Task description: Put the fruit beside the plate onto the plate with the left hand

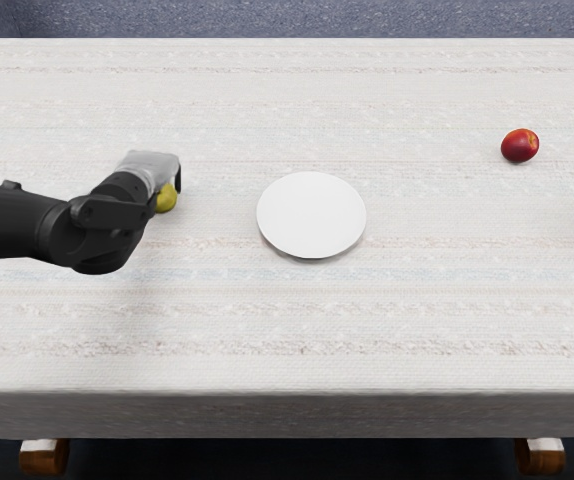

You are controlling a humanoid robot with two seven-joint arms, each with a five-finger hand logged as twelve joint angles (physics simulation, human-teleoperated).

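From where I stood, the job was at the grasping step. The left hand (150,175) sat low over a small yellow-green fruit (168,199) on the table (367,330), its dark arm (27,225) stretching in from the left edge. Only a sliver of the fruit showed at the hand's near right side, and the rest was covered. I could not tell whether the hand had closed on the fruit or merely rested over it, nor whether the fruit was lifted or sat on the table. The fruit lay to the left of the white plate (311,214), near it but not touching, with a strip of bare table between them. The plate itself was round, flat and carried nothing. A red fruit (519,145) sat well apart toward the far right of the table, and I took the yellow-green one to be the one meant, being the nearer to the plate and on the left hand's side. The right arm was nowhere to be seen. To my eye nothing of the placing was done yet. The next move, I judged, called for a sure hold on so small and round a thing, since it could roll away if nudged, then a lift clear of the table, a short carry to the right until the hand stood over the plate, and a gentle lowering before letting go, so that the fruit would settle near the middle and not roll off the shallow rim.
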